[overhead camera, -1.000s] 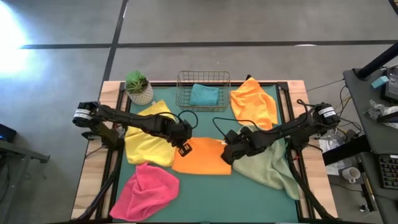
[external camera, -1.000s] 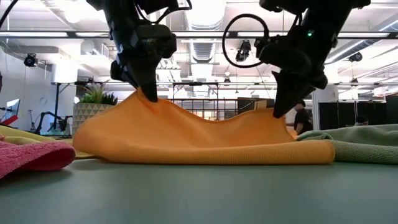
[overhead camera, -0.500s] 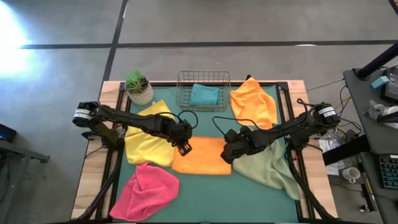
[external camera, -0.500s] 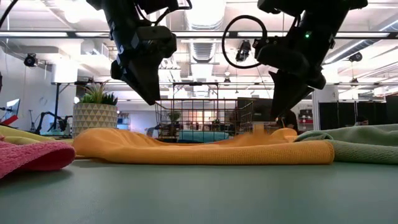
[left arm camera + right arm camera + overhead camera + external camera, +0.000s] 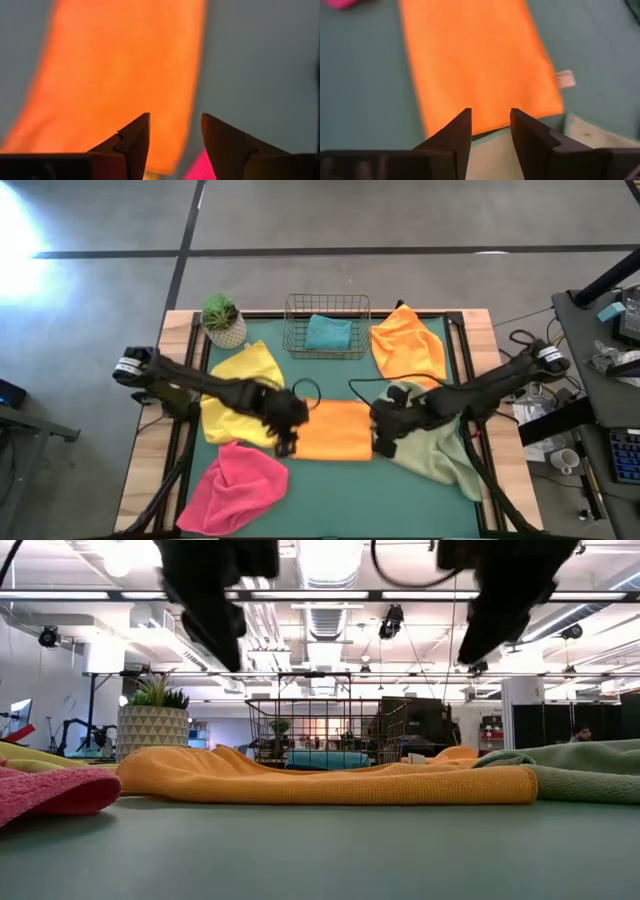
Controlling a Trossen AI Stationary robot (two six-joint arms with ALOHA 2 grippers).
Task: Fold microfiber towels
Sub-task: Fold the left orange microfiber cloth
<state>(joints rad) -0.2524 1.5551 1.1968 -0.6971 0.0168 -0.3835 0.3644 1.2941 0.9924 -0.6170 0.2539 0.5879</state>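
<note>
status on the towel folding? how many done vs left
Done: one teal towel lies in the wire mesh basket. In hand: the folded orange microfiber towel at centre lies flat; left gripper and right gripper are open above it. Left: yellow, pink, sage green, second orange.

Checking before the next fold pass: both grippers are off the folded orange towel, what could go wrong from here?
1. The folded orange towel has the left gripper and right gripper open at its ends; a low pass may snag it.
2. The sage towel touches its right edge and could drag along.
</note>
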